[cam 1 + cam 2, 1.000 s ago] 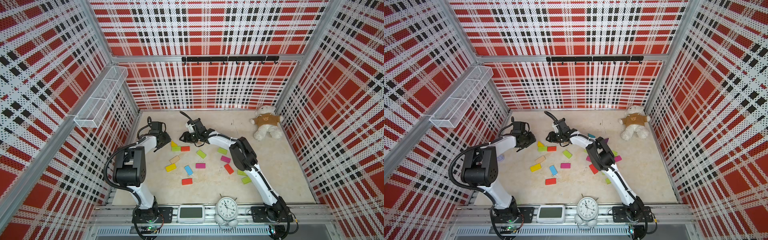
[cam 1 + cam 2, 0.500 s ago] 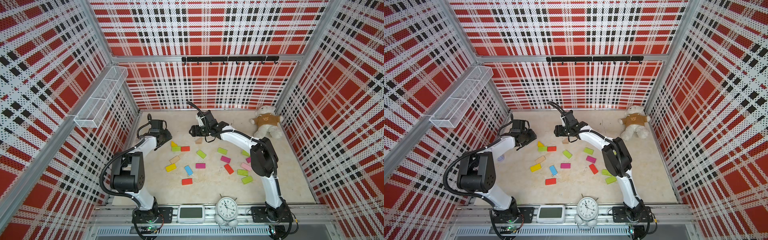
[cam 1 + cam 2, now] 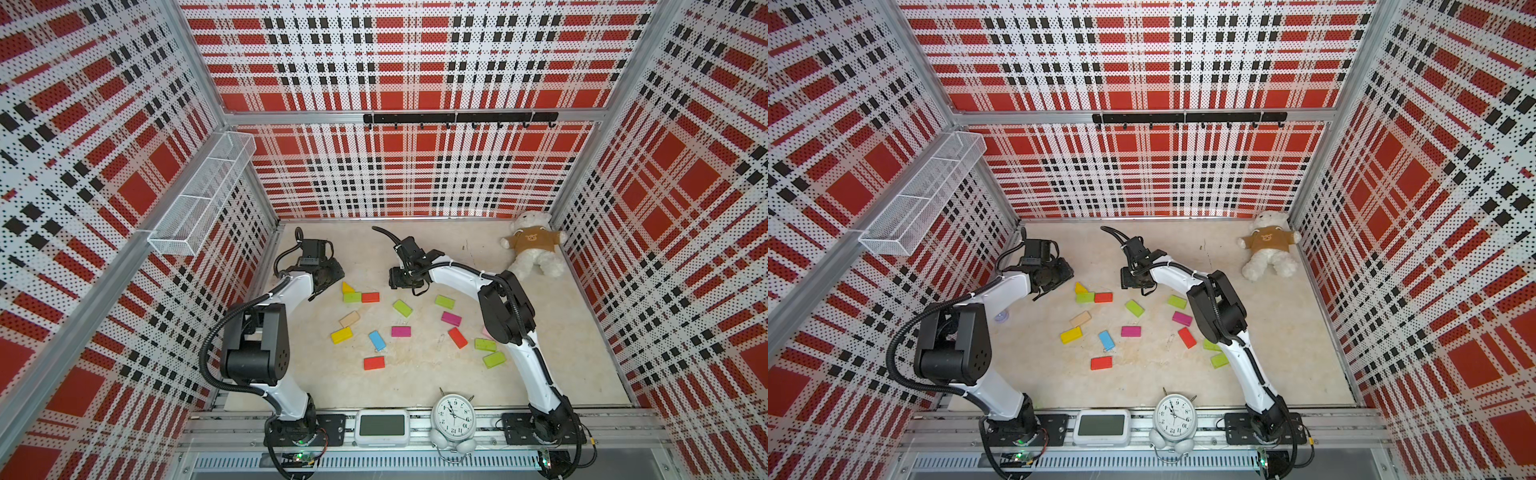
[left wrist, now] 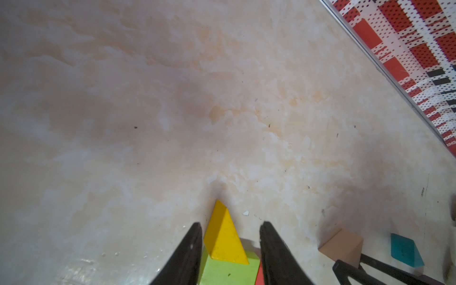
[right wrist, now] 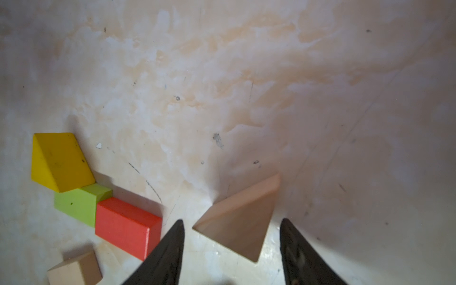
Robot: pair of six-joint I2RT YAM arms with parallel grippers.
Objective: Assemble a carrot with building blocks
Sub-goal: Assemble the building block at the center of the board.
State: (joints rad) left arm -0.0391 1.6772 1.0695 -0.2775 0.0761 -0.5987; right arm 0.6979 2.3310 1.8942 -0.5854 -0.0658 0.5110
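Straddling the tan triangular block (image 5: 241, 222), the right arm's (image 3: 457, 276) jaws stood open; it lay on the worktop (image 3: 415, 386), tip away from the wrist, 2 o'clock of the red rectangular block (image 3: 370, 297). Left arm's (image 3: 297, 286) jaws, open, hovered above the yellow triangular block (image 4: 223, 239).
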